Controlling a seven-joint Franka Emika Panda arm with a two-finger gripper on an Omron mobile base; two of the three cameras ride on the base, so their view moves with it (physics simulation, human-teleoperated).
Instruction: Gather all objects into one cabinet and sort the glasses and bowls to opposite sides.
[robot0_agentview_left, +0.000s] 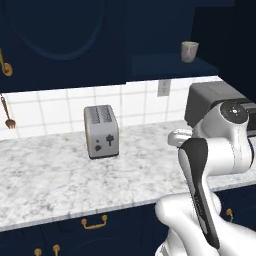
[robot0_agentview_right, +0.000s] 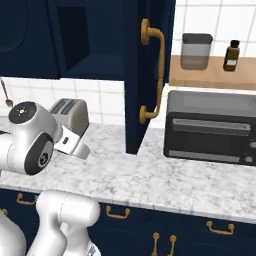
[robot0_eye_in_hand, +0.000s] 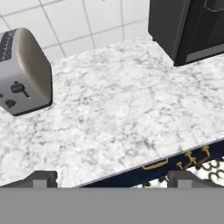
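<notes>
Grey two-slot metal toaster (robot0_agentview_left: 101, 131) on white marble counter (robot0_agentview_left: 60, 175); no legible writing. Gripper (robot0_eye_in_hand: 111, 177) above counter edge, right of toaster, fingers spread apart, empty.

The white arm with dark joints (robot0_agentview_left: 220, 150) rises folded at the elbow; its two small dark fingers (robot0_eye_in_hand: 41, 178) stand wide apart, holding nothing.

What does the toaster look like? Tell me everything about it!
The toaster is a small grey box with rounded corners that looks like metal. It has two long slots on top and a dark lever and knob on its end. It stands upright on the white marble counter, just in front of the tiled wall, and nothing else touches it.
</notes>
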